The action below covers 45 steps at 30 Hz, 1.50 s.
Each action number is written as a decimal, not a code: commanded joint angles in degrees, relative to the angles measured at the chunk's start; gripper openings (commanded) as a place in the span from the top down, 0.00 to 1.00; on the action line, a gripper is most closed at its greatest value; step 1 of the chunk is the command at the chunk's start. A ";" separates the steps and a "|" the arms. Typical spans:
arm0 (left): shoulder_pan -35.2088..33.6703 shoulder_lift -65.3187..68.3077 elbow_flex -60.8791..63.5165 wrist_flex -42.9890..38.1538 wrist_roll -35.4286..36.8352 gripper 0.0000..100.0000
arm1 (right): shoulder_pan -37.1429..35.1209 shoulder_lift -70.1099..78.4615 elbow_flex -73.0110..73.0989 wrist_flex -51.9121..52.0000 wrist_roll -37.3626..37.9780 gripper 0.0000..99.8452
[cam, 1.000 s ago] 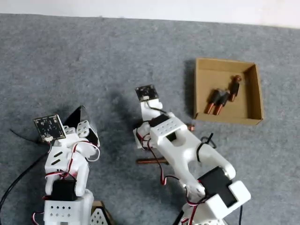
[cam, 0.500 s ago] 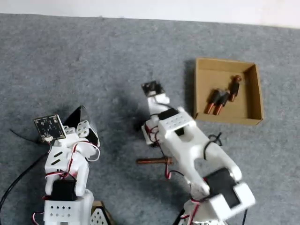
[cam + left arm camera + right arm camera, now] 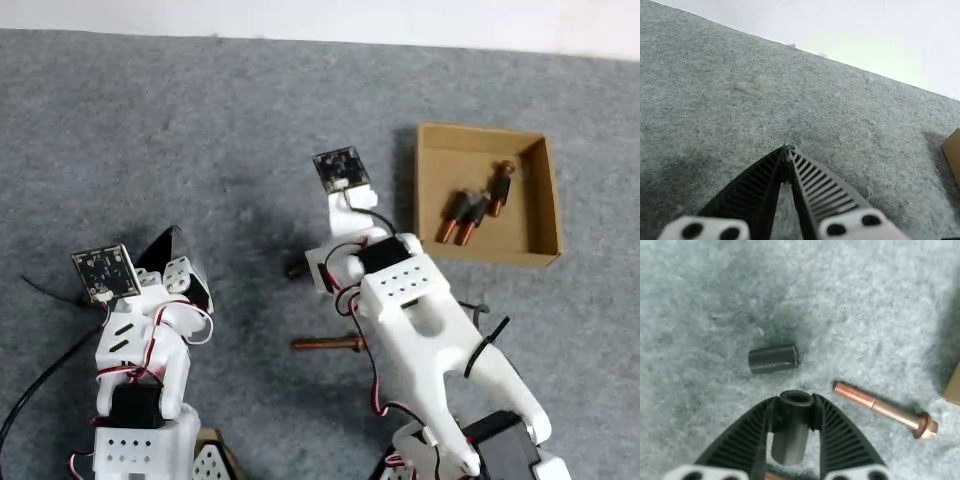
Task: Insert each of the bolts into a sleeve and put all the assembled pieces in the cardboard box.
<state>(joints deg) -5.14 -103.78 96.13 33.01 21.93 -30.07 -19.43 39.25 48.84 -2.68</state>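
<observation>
My right gripper (image 3: 793,401) is shut on an upright black sleeve (image 3: 789,440) just above the grey mat. Beyond its tips a second black sleeve (image 3: 773,359) lies on its side. A copper bolt (image 3: 885,410) lies close by, towards the cardboard box (image 3: 955,385). From above, the right arm (image 3: 400,290) stands mid-table and covers its own gripper. A dark sleeve end (image 3: 297,268) peeks out beside its wrist. Another copper bolt (image 3: 330,344) lies nearer the arm's base. The box (image 3: 428,190) holds a few assembled pieces (image 3: 472,210). My left gripper (image 3: 787,150) is shut and holds nothing.
The left arm (image 3: 140,330) sits at the near left with its black gripper (image 3: 178,250) pointing at bare mat. A pale wall (image 3: 850,30) borders the mat's far edge. Red and black cables (image 3: 345,300) loop along the right arm.
The right arm has swung away from its base and towards the box, its wrist camera shifting up and right. It now covers the bolt near the box. The left arm has stayed still.
</observation>
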 commanded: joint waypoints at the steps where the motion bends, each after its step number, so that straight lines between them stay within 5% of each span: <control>1: -0.48 -0.84 1.01 0.09 -0.35 0.99 | 0.75 -2.68 -0.04 -1.19 3.16 0.99; 20: -0.48 -0.84 1.01 0.09 -0.35 0.99 | 6.73 -31.69 28.70 -28.09 4.31 0.99; 32: -0.48 -0.84 1.01 0.09 -0.35 0.99 | 6.46 -43.74 48.22 -56.40 4.31 0.99; 45: -0.48 -0.84 1.01 0.09 -0.35 0.99 | 6.73 -47.87 51.12 -59.38 4.31 0.99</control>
<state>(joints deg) -5.14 -103.78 96.13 33.01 21.93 -24.00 -64.79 90.95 -8.40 1.10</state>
